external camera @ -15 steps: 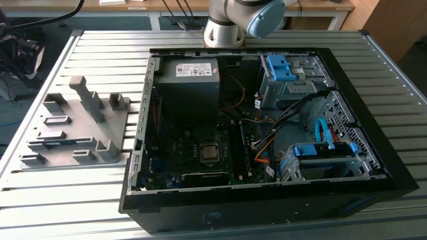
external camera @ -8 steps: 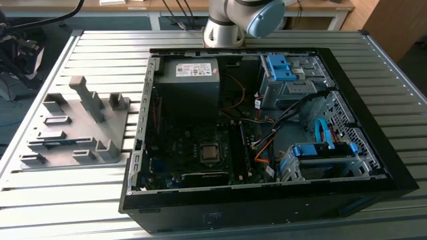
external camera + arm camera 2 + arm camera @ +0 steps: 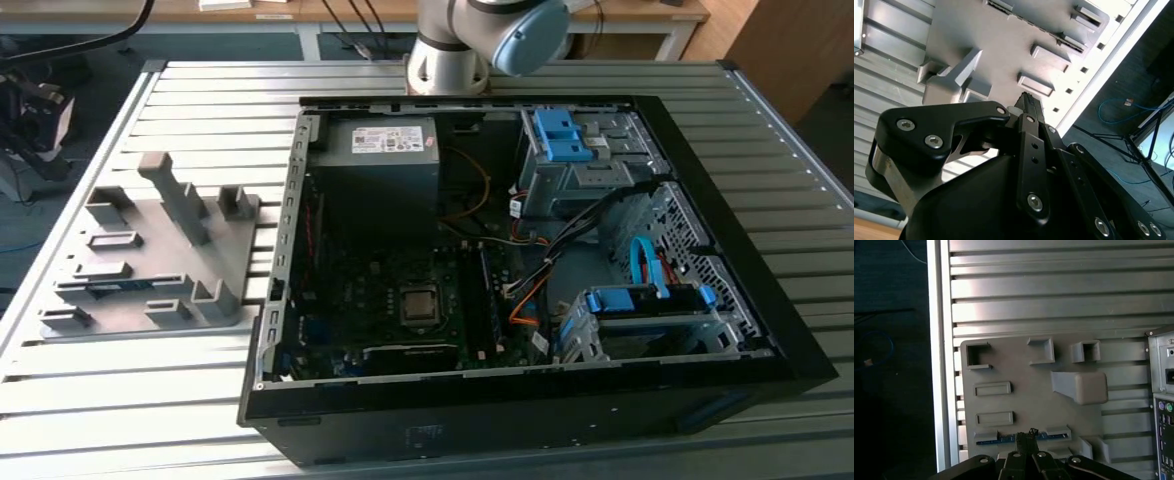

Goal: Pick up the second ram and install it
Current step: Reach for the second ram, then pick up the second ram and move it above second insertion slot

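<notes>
1. While the claw (image 3: 1030,431) hangs above the fixture (image 3: 1019,370) with its fingers closed on nothing, square it across the ram (image 3: 996,439) and grip mid-length.
2. Your ram is a thin blue stick, apparently on edge in a fixture slot on the worktop (image 3: 1054,290), beside the case (image 3: 534,420).

We see a ribbed, dully shining metal table (image 3: 134,410), a matt grey plastic holder (image 3: 1019,400) and a smooth black gripper (image 3: 1026,102) with shiny steel screws (image 3: 1034,201).
</notes>
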Tool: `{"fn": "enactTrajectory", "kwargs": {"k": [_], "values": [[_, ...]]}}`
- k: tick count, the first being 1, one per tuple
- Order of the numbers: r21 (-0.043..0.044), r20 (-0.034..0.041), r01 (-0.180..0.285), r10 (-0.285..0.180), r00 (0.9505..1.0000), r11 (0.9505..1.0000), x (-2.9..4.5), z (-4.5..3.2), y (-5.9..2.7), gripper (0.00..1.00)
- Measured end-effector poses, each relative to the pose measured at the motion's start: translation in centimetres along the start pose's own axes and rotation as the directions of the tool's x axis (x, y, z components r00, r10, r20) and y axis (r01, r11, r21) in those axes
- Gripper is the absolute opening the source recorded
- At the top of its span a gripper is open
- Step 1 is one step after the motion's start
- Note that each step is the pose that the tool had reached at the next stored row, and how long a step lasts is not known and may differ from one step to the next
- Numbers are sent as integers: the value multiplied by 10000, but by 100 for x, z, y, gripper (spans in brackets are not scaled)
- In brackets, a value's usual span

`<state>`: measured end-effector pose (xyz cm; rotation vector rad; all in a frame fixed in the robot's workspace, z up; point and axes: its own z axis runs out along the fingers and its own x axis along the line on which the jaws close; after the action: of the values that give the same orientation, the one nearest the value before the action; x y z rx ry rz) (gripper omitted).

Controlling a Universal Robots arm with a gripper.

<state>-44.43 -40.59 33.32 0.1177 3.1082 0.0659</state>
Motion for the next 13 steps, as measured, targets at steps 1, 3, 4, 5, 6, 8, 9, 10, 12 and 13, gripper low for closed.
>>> {"fn": "enactTrajectory", "kwargs": {"k": [1,3,4,5,6,8,9,10,12,13], "values": [[-1,1,0,0,10000,10000,13,16,-2,10],[-2,2,0,0,10000,10000,41,52,-5,10],[-1,1,0,0,10000,10000,53,69,-7,10],[0,0,0,0,10000,10000,64,86,-9,10],[0,-1,0,0,10000,10000,76,102,-10,10],[-1,1,0,0,10000,10000,98,126,-13,10],[-1,1,0,0,10000,10000,106,137,-14,10],[-1,2,0,0,10000,10000,114,148,-15,10],[0,-1,0,0,10000,10000,130,172,-17,10],[0,0,0,0,10000,10000,138,186,-19,10]]}}
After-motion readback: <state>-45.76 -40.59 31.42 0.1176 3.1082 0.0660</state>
